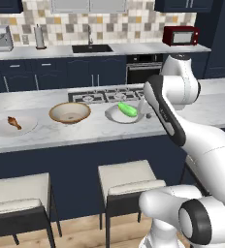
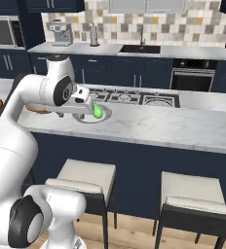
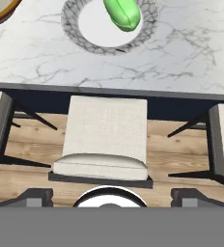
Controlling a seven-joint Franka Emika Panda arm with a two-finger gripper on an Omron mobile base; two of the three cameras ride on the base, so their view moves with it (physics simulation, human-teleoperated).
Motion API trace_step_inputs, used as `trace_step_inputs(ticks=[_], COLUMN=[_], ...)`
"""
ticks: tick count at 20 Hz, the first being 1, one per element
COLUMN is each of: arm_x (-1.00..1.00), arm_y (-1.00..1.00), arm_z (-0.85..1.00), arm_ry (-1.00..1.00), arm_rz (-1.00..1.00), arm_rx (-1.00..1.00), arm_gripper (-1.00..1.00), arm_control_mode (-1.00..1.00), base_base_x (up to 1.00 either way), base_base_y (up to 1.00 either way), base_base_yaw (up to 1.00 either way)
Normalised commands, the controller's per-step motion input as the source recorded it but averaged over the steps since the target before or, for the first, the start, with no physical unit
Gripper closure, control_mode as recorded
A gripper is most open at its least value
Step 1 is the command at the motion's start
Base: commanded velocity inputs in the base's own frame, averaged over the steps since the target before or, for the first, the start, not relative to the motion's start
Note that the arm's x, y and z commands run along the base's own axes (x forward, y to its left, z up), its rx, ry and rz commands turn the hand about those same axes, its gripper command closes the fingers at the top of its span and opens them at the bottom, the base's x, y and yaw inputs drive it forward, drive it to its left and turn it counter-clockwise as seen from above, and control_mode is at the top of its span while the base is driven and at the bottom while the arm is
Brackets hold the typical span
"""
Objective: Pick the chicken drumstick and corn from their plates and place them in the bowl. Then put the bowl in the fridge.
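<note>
Corn (image 1: 127, 109): bright green, smooth, elongated cob with rounded ends, lying flat on a round white plate with a grey mottled rim (image 1: 113, 116) on the pale marbled counter (image 1: 85, 130). In the left base view its long axis runs diagonally, the far end toward the upper left and the near end toward the lower right. In the hand view the cob (image 3: 122, 13) sits on the far side of its plate (image 3: 80, 34), partly cut off by the frame edge.

Chicken drumstick (image 1: 13, 122): small reddish-brown and orange piece, resting on a second flat white plate (image 1: 22, 130) at the left end of the counter, long axis slanting from upper left to lower right.

Bowl (image 1: 70, 112): round, shallow, tan-brown with a paler beige inside and thick rim, standing between the 2 plates, near both but touching neither.

Gripper (image 1: 146, 110): white, 2-fingered, held high up in front of the counter, short of the corn's plate, jaws spread wide with nothing between them.

Stools (image 1: 129, 181): 3 cream-cushioned seats on dark frames, below the counter's front edge.
</note>
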Motion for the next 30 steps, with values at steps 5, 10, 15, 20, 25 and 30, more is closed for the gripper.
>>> trace_step_inputs(ticks=[5,10,15,20,25,30], arm_x=[0.00,0.00,0.00,0.00,0.00,0.00], arm_y=[0.00,0.00,0.00,0.00,0.00,0.00], arm_z=[0.00,0.00,0.00,0.00,0.00,0.00], arm_ry=[0.00,0.00,0.00,0.00,0.00,0.00], arm_rz=[0.00,0.00,0.00,0.00,0.00,0.00], arm_rx=[0.00,0.00,0.00,0.00,0.00,0.00], arm_gripper=[-1.00,-1.00,-1.00,-1.00,-1.00,-1.00], arm_control_mode=[1.00,1.00,1.00,1.00,1.00,1.00], base_base_x=[-0.18,-0.06,0.00,0.02,0.13,0.38], base_base_y=[0.29,0.67,0.60,0.60,0.58,0.36], base_base_yaw=[0.00,0.00,0.00,0.00,-0.01,0.00])
